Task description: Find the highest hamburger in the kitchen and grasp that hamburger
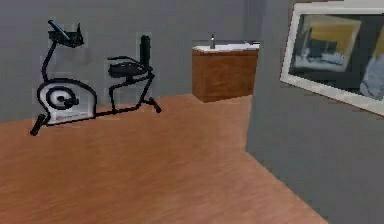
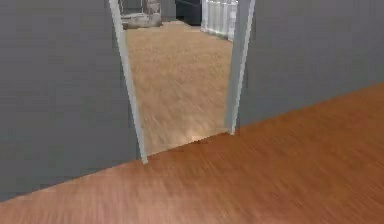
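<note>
"Hamburger location, please?"

"I can't tell where the hamburger is. What I do see in the forward view is a wood-fronted bench [image 1: 222, 75] with a pale top, standing against the far grey wall [image 1: 120, 25]. Its right end is hidden behind the corner of a nearer grey wall [image 1: 300, 140]. A small dark upright thing [image 1: 212, 42] stands on the top, too small for me to name."

"And the gripper?"

"I can't tell how its fingers stand."

"What else is around?"

"An exercise bike [image 1: 95, 85] stands on the wooden floor [image 1: 150, 170] left of the bench, apart from it. A framed picture [image 1: 335, 50] hangs on the nearer grey wall, cut off by the right edge. In the arm side view a doorway [image 2: 185, 80] with a pale frame [image 2: 128, 90] opens onto another wood-floored room. At the top edge, pale shapes [image 2: 140, 12] are cut off and I can't make out what they are."
</note>
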### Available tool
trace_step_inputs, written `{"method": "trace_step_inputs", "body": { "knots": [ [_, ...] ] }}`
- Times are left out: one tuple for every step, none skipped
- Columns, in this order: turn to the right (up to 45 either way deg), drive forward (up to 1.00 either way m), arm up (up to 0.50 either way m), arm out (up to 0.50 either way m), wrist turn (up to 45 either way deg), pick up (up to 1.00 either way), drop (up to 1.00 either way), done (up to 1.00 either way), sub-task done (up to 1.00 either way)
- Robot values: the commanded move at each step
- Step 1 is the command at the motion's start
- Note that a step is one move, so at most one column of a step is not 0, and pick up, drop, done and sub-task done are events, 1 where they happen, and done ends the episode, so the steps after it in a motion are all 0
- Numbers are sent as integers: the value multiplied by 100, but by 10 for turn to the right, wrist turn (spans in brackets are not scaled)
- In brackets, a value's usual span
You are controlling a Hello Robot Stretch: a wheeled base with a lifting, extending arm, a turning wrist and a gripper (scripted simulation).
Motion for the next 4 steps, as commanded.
{"method": "trace_step_inputs", "body": {
  "knots": [
    [0, 100, 0, 0, 0, 0, 0, 0, 0],
    [0, 90, 0, 0, 0, 0, 0, 0, 0],
    [-420, 0, 0, 0, 0, 0, 0, 0, 0],
    [0, 5, 0, 0, 0, 0, 0, 0, 0]
  ]
}}
